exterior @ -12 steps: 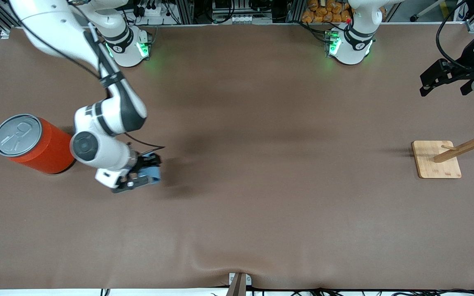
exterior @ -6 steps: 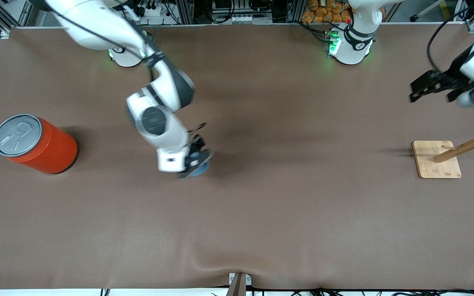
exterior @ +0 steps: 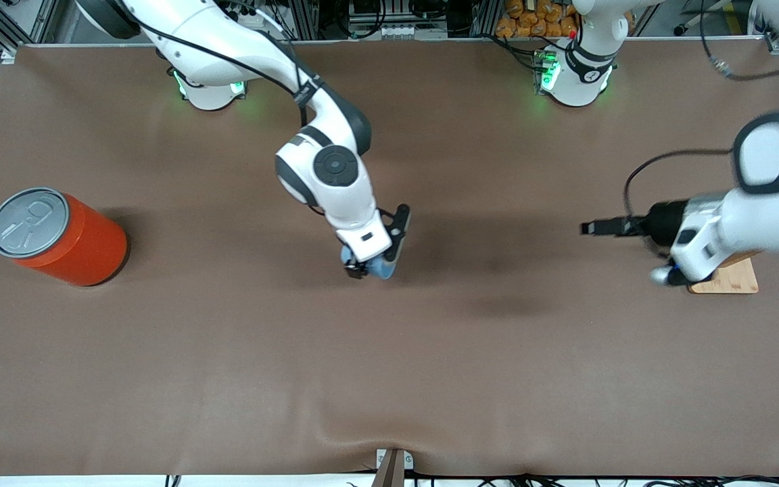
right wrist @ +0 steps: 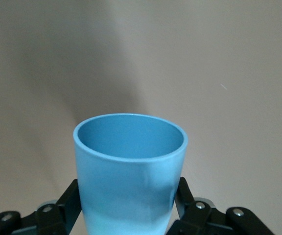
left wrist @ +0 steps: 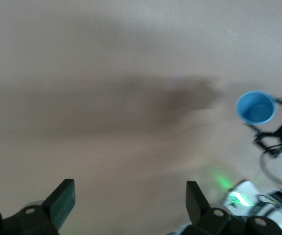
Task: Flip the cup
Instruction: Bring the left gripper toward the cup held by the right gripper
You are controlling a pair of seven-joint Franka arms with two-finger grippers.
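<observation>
We saw the right pincer [exterior: 370,266] clamping the cup [right wrist: 129,169] over mid-table [exterior: 227,372]; both wrist views showed the rim. The left pincer [left wrist: 129,203] hung wide apart.

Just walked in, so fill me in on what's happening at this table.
The right end effector is shut on the light-blue cup, holding it over the middle of the brown table. The left end effector, open and empty, points toward it from the left arm's end. A red can stands untouched.
</observation>
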